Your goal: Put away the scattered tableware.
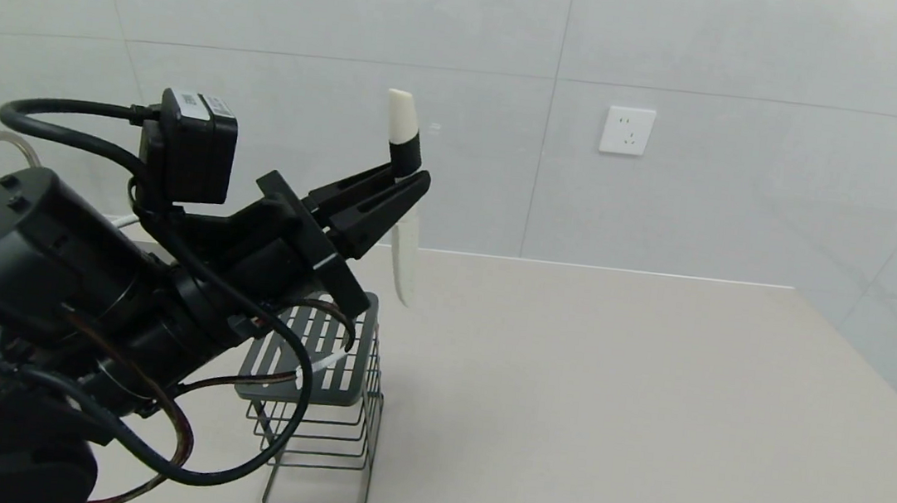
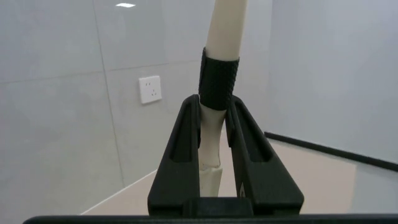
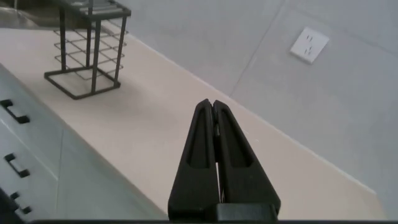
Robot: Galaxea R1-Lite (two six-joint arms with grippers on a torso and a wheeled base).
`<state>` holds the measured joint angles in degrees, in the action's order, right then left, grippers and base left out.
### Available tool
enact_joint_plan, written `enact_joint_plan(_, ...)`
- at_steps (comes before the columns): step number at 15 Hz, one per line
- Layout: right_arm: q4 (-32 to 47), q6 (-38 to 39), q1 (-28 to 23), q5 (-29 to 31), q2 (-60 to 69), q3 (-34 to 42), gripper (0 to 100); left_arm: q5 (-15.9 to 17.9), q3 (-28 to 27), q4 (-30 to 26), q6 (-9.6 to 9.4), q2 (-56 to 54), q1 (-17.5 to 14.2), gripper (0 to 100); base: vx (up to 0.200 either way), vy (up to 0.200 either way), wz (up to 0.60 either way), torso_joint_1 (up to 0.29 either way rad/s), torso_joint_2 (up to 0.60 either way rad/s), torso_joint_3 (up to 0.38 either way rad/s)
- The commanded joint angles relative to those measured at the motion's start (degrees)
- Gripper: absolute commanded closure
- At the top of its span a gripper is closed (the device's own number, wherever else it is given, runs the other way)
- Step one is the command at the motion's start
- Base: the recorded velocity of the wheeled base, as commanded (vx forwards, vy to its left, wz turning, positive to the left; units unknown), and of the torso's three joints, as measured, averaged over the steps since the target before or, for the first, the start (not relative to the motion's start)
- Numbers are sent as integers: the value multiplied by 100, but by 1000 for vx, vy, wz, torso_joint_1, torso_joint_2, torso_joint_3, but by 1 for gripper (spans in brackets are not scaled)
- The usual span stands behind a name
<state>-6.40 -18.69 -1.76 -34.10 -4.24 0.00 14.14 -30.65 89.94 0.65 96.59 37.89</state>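
i see my left pincer (image 1: 410,185) gripping the white knife (image 1: 405,268) above the wire rack (image 1: 367,410), my right pincer (image 3: 213,112) closed, empty.

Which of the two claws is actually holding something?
The left gripper: it is clamped on a white knife with a black band, near the wire rack. The right gripper is shut on nothing.

I see a knife (image 1: 405,262) with a white blade, a black collar and a cream handle, clamped in the left end effector (image 1: 416,183) just below the collar. It hangs nearly upright in the air, handle up, blade tip down, close to the cutlery rack (image 1: 341,380). The rack is dark wire with a slotted grey top plate and stands upright on the pale surface (image 1: 608,402)
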Motion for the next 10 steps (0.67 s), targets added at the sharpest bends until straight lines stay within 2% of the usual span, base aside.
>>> enact_joint_plan(1,288,49,0,17,-6,0,100,-34,50,6,-65,-166,-1,100,0,0,0,0,0,0)
enact_joint_plan(2,315,287,-9,184,-6,-9,100,-192,59,6,-135,-228,-10,100,0,0,0,0,0,0)
enact_joint_plan(5,332,1429,0,1221,2,-9,100,-764,50,-117,-170,-404,-1,100,0,0,0,0,0,0)
enact_joint_plan(7,332,1552,0,1388,2,-9,100,-1106,59,-390,-249,-536,8,100,0,0,0,0,0,0)
enact_joint_plan(9,341,1561,0,1634,2,-9,100,-1247,59,-627,-328,-659,70,100,0,0,0,0,0,0)
enact_joint_plan(10,341,1588,0,1916,2,0,100,-1397,59,-899,-478,-773,70,100,0,0,0,0,0,0)
